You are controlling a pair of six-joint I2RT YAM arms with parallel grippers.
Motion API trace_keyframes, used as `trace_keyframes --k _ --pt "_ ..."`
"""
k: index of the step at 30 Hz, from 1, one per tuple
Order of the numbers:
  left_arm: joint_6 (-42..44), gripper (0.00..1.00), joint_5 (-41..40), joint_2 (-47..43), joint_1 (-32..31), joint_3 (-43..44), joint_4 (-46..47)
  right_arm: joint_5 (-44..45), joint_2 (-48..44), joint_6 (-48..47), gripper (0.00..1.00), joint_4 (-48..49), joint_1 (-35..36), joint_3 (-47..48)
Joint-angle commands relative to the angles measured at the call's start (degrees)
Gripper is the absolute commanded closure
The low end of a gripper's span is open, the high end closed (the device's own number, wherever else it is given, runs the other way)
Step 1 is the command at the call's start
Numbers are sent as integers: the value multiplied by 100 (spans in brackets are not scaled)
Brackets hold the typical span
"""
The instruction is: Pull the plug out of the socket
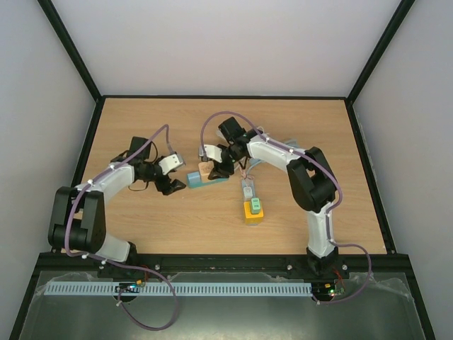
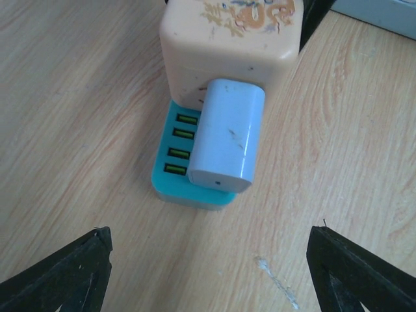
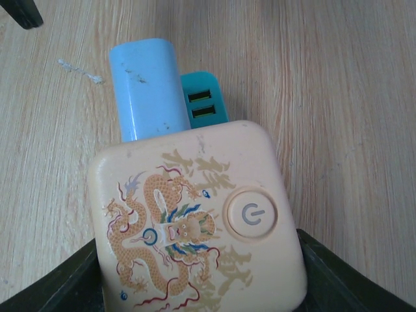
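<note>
Left wrist view, nearest first: the left gripper (image 2: pixel 211 234) stands wide, fingers (image 2: pixel 71 270) spread to either side, nothing between them but bare table (image 2: pixel 78 130). Just ahead of the tips is the plug (image 2: pixel 224 136), a pale blue block with its free end toward the tool, seated in the side of the beige socket cube (image 2: pixel 227 45). Close beneath the plug is a teal USB base (image 2: pixel 170 170); contact unclear. Beyond, the right gripper (image 3: pixel 198 240) straddles the cube from the far side. Its fingers (image 3: pixel 65 286) press both flanks, so I read it as clamped on the cube.

Risks, as judged:
- Left jaws closing short would catch only the plug's rounded end and slide off.
- Closing low could take the teal base too.
- The smooth cube may slip in the right grip, so everything drags instead of parting.
- An off-axis pull could bind the pins.
</note>
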Motion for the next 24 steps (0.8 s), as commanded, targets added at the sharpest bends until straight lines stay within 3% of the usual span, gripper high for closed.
trace_keyframes --k 1,18,24 --pt "231 17 257 109 -90 4 404 35 -107 347 57 167 94 -249" --pt "-4 42 -106 430 -729 18 1038 82 -193 372 68 472 155 -597" --pt "80 57 -227 360 -725 -121 1080 127 -139 353 75 452 155 -585"
